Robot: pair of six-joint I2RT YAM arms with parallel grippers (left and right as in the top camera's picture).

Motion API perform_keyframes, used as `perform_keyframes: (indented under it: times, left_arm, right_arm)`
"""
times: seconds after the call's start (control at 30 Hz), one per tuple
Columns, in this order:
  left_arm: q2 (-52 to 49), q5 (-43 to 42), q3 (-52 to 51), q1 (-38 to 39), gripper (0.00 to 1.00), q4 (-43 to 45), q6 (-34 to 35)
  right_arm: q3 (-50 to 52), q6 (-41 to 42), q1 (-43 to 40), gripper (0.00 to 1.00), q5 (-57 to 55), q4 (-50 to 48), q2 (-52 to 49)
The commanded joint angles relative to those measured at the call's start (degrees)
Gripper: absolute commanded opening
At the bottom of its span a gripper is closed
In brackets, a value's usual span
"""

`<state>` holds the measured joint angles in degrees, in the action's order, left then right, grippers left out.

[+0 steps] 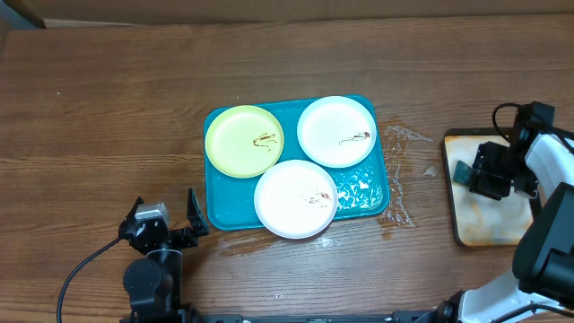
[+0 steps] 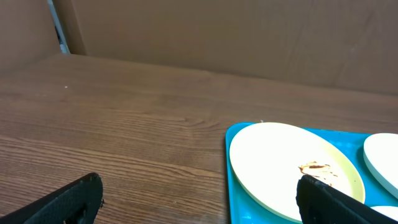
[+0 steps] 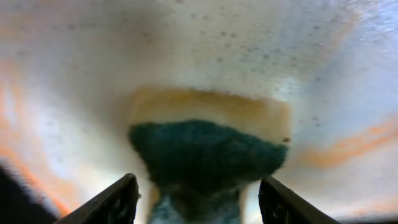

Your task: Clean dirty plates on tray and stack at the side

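Observation:
The teal tray [image 1: 366,192] holds three plates, each with a small brown smear: a yellow-green plate [image 1: 242,141] at its back left, a white plate [image 1: 335,131] at back right, and a white plate [image 1: 295,198] overhanging the front rim. My left gripper [image 1: 170,226] is open and empty near the tray's front left corner. In the left wrist view its fingers [image 2: 199,199] frame the tray's edge [image 2: 239,193] and the yellow-green plate [image 2: 280,162]. My right gripper [image 1: 470,172] is open over a green-and-yellow sponge [image 3: 205,146], with a finger on either side [image 3: 199,196].
The sponge [image 1: 461,170] lies in a smaller dark-rimmed tray [image 1: 484,229] with a foamy whitish-orange inside [image 3: 199,43], at the right edge. Water is spilled on the wooden table [image 1: 405,144] right of the teal tray. A cardboard wall [image 2: 217,31] stands at the back.

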<state>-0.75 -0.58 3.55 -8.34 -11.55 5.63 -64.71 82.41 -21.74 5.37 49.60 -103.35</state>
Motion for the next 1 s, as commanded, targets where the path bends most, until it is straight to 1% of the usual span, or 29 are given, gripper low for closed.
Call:
perform_keyframes:
  times: [0.0,0.33,0.53,0.6,0.67,0.7,0.83,0.87,0.9,0.97]
  left_arm:
    - [0.5,0.55,-0.17,0.0,1.0,-0.04,-0.72]
    - [0.5,0.55,-0.17,0.0,1.0,-0.04,-0.72]
    - [0.5,0.55,-0.17,0.0,1.0,-0.04,-0.72]
    - [0.5,0.57,-0.17,0.0,1.0,-0.04,-0.72]
    - [0.5,0.55,-0.17,0.0,1.0,-0.04,-0.72]
    - [0.5,0.57,-0.17,0.0,1.0,-0.04,-0.72]
    - [0.5,0.55,-0.17,0.0,1.0,-0.04,-0.72]
    - [0.5,0.55,-0.17,0.0,1.0,-0.04,-0.72]
    - [0.5,0.57,-0.17,0.0,1.0,-0.04,-0.72]
    - [0.5,0.55,-0.17,0.0,1.0,-0.04,-0.72]
  right_arm:
    - [-1.42,1.86,1.2,0.64,-0.13,-1.44,0.31]
    - [-1.36,2.08,1.66,0.64,-0.79,-2.38,0.31]
    - [-1.25,2.84,1.66,0.54,-0.79,-2.29,0.31]
    - [-1.25,3.21,1.66,0.54,-1.31,-1.95,0.31]
    - [-1.25,3.34,1.66,0.58,-1.6,-1.7,0.31]
    - [-1.25,3.39,1.66,0.59,-1.86,-1.42,0.31]
    - [-1.11,3.39,1.66,0.59,-3.08,-0.7,0.31]
    - [-0.94,3.54,1.66,0.57,-3.13,-0.81,0.31]
    - [-0.79,3.65,1.66,0.53,-3.15,-0.94,0.31]
    - [-0.48,3.82,1.66,0.4,-3.13,-1.4,0.31]
